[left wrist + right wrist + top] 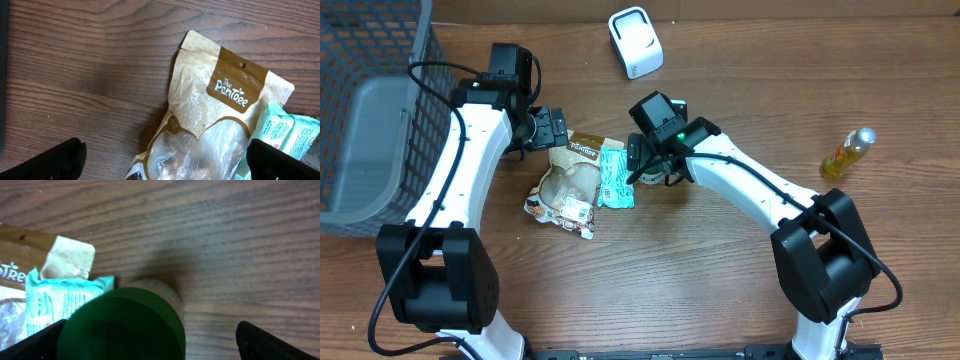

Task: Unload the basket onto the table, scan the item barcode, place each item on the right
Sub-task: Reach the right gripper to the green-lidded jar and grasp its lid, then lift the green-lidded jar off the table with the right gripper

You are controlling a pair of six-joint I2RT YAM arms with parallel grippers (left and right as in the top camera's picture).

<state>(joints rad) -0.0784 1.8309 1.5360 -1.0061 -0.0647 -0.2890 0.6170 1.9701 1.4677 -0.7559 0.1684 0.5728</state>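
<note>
Three packaged goods lie within reach, and I cannot say for certain which one is meant for the scan. The left pincer [162,152] hangs with its fingers spread to their widest and grips nothing. Directly beneath it, between those fingers, lies the snack pouch [220,115], its brown header just ahead of the fingertips. A teal packet [285,132] rests against the pouch's edge beside one finger. The right pincer [150,337] gapes just as wide and clamps nothing. A green-capped jar [125,325] sits between its fingers, close to one and well clear of the other; whether the jar is upright or tipped I cannot tell. The pouch looks light, crinkly and floppy, its film probably slick, so a corner pinch would likely let it sag and fold. The stiffer sealed header seems the better hold, leaving the white sticker [578,210] at the opposite end, possibly the barcode, uncovered. The jar appears rigid and smooth, likely heavier. A square grip across its body below the cap should stop it twisting out. The white scanner [635,42] stands well beyond the right pincer's fingertips.
</note>
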